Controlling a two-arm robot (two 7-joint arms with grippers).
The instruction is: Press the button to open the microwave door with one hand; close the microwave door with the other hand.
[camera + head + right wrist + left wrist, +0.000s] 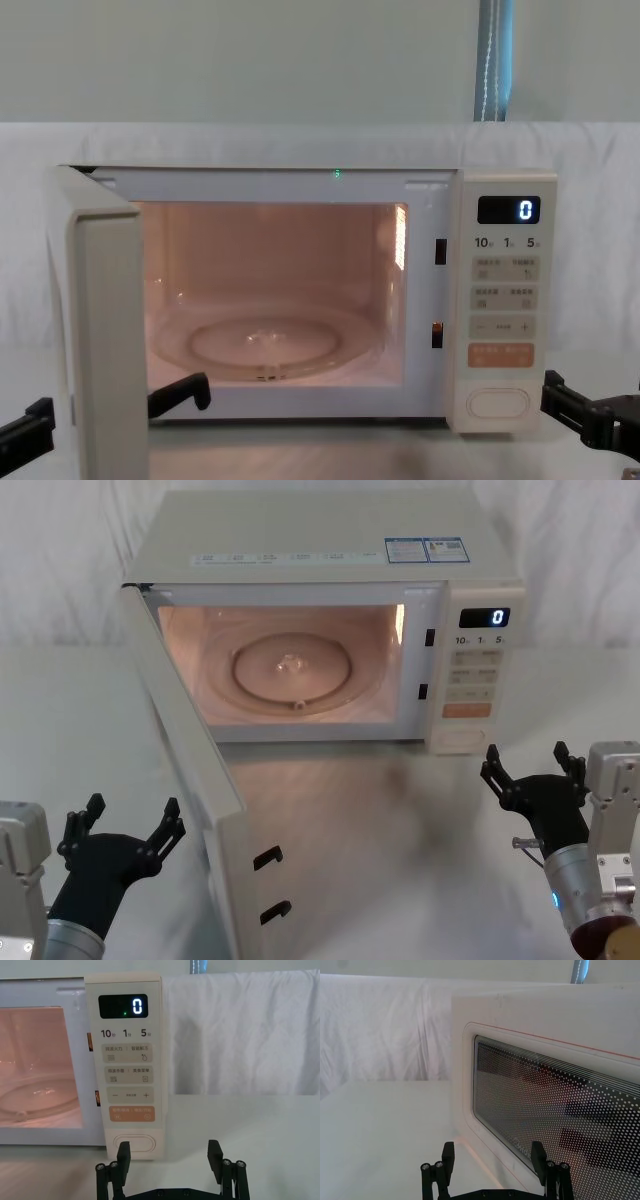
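At the worktop's front-left corner, the left gripper (125, 832) waits spread wide, empty, beside the outer face of the open microwave door (185, 750). The right gripper (533, 770), also wide, faces the button (134, 1143). Risk: a glancing push slides the oven instead of latching it.

Microwave door (190, 770) swung wide, reaching to worktop (400, 800) front edge, blocking left hand (122, 832) (fingers spread) from cavity. Right hand (530, 770) faces button (134, 1142) w/ bare worktop between.
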